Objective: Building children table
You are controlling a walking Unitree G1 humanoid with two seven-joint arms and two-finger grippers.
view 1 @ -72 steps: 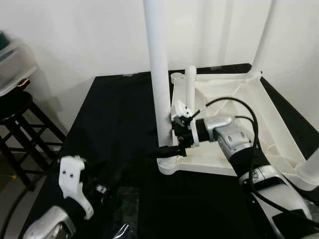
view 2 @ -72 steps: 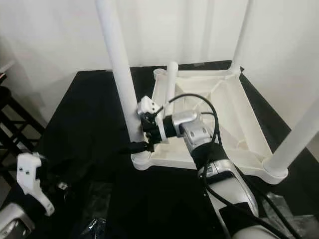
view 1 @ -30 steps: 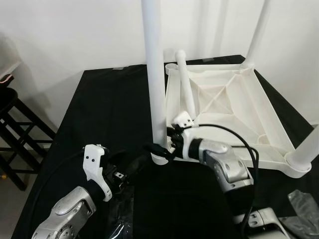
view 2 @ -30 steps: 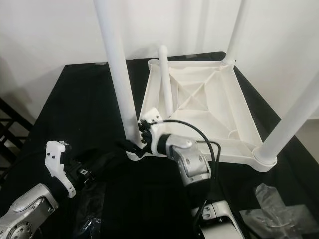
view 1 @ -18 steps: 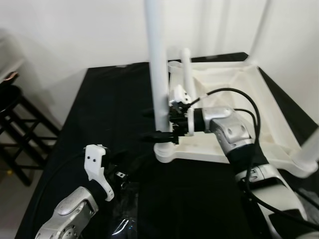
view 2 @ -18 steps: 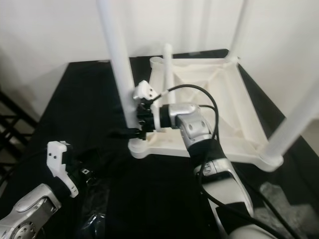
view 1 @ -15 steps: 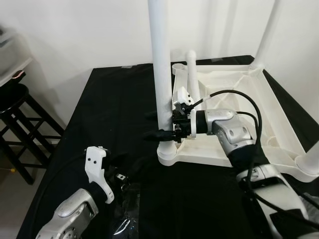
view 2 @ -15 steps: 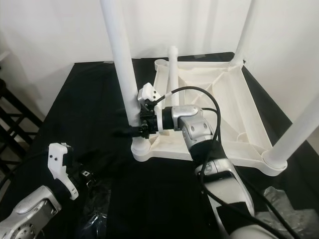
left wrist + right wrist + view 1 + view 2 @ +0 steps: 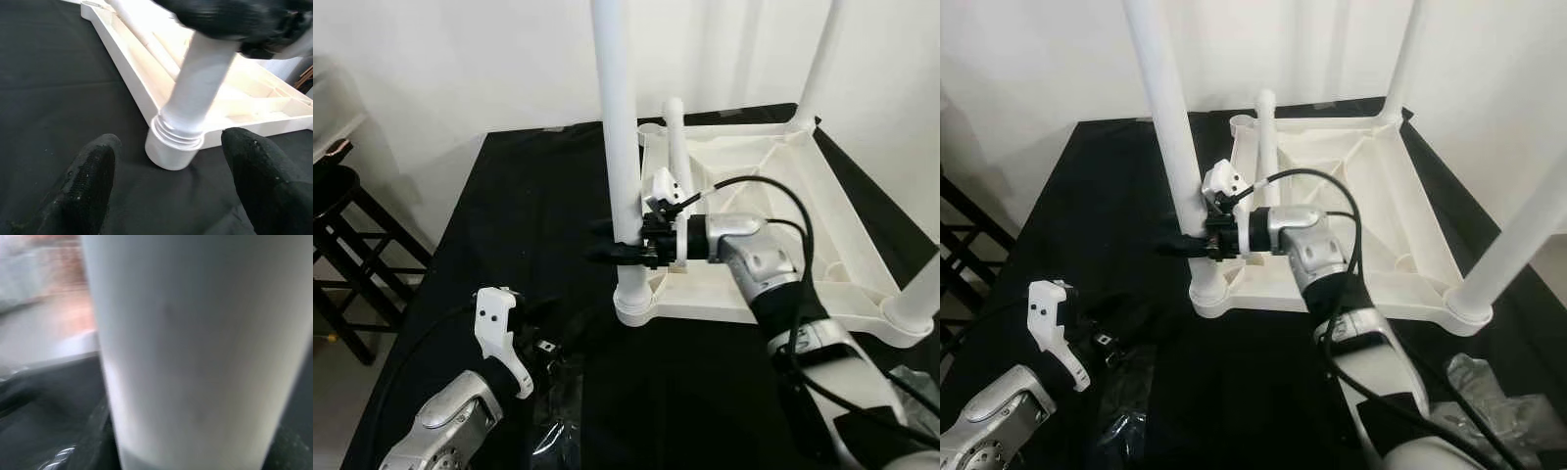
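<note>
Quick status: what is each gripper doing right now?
Left gripper: open, holding nothing, low by the socket.
Right gripper: shut on the near leg above its socket.

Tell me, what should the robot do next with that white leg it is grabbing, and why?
Probably keep turning the leg down into its corner socket. The right gripper clasps it just above the socket, and the left wrist view shows screw threads still exposed there, so it looks not fully seated. The left gripper waits open nearby.
</note>
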